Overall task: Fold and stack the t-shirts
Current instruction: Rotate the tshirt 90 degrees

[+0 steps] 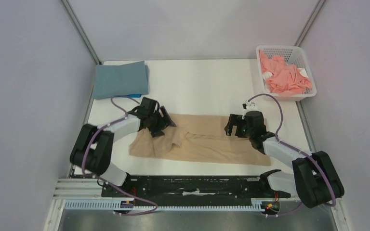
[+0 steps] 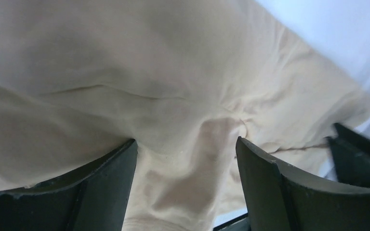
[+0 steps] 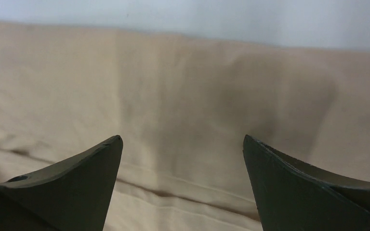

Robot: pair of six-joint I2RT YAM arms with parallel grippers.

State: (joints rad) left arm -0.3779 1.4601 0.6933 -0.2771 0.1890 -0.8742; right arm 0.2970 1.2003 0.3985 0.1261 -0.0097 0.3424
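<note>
Table [image 1: 197,82]: white surface with grey walls on three sides; both arm bases are bolted at the near edge.

Tan shirt [image 1: 207,144]: spread along the near edge, centred between the two arms. The right half lies flat. The left half is rumpled, with folds bunched toward the near-left end. In the left wrist view the tan shirt [image 2: 149,72] shows creases and a small raised pucker between the fingers. In the right wrist view the tan shirt [image 3: 173,86] is smooth, with a hem seam running across just ahead of the fingers.

Grey shirt [image 1: 120,79]: folded into a rectangle at the far-left corner of the table, well apart from the tan shirt.

Basket [image 1: 282,49]: white lattice, at the far-right corner of the table.

Pink shirt [image 1: 286,77]: crumpled inside the basket, unfolded.

Left gripper [image 1: 165,124]: over the far-left part of the tan shirt, pointing toward the table centre. Jaws apart. The wrist view shows the left gripper [image 2: 185,149] low over the cloth, nothing clamped between the fingers.

Right gripper [image 1: 230,125]: over the far-right part of the tan shirt, pointing toward the table centre. Jaws wide apart. The wrist view shows the right gripper [image 3: 183,144] above flat cloth, holding nothing.

Blue shirt [image 1: 134,95]: only a thin bright strip is visible, under the near edge of the grey shirt.
</note>
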